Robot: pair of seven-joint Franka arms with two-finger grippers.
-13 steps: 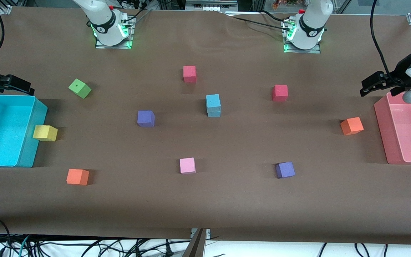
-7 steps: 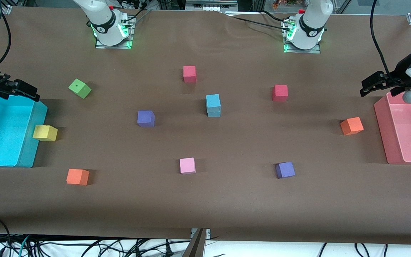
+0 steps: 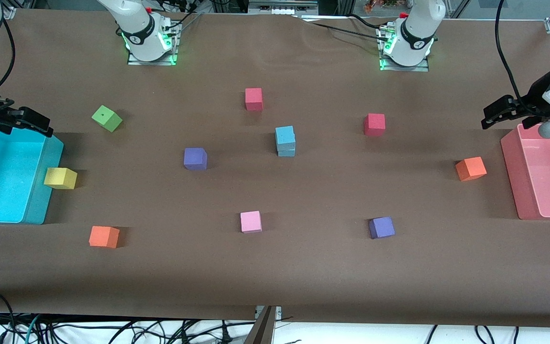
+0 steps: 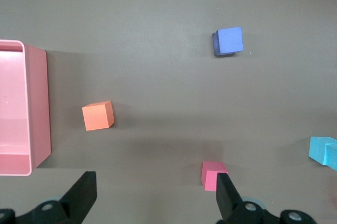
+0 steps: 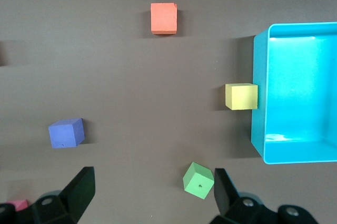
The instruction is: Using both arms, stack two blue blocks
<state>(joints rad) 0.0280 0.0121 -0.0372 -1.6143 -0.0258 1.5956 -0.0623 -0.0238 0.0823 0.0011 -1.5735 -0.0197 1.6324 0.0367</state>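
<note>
Two light-blue foam cubes (image 3: 285, 140) stacked mid-table; left gripper (image 3: 499, 112) high over table beside pink bin (image 3: 511, 177), jaws wide, empty; right gripper (image 3: 22, 120) high over table beside cyan bin (image 3: 41, 191), jaws wide, empty.

A brown cloth (image 3: 303, 267) covers the table; cables (image 3: 112, 329) lie below.

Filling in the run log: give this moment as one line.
blue blocks: stacked, mid-table | left gripper: open, high over table beside pink bin | right gripper: open, high over table beside cyan bin
</note>
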